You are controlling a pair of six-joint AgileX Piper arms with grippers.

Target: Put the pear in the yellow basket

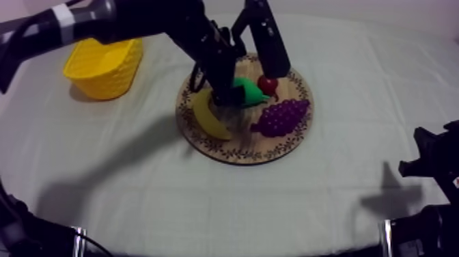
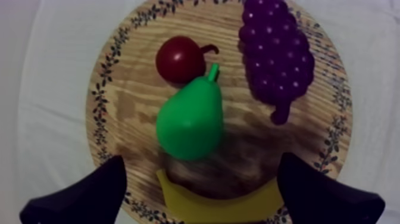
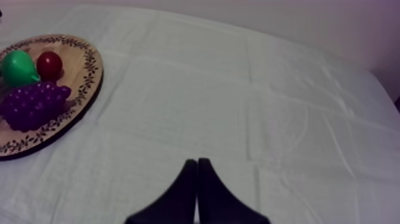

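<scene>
The green pear (image 1: 250,93) lies in the middle of the round wooden board (image 1: 239,147), its stem towards the small red fruit (image 1: 268,85). My left gripper (image 1: 223,97) hangs over the board at the pear's wide end. In the left wrist view the pear (image 2: 190,119) lies on the board (image 2: 128,101) just ahead of my left gripper (image 2: 202,164), which is open with its fingers spread wide and holds nothing. The yellow basket (image 1: 106,65) stands at the far left. My right gripper (image 3: 197,162) is shut on nothing, low at the right side (image 1: 418,158).
A banana (image 1: 208,116) lies on the board's left part, close under my left gripper. A bunch of grapes (image 1: 281,116) lies on its right part. The red fruit (image 2: 178,58) touches the pear's stem end. Open cloth lies between board and basket.
</scene>
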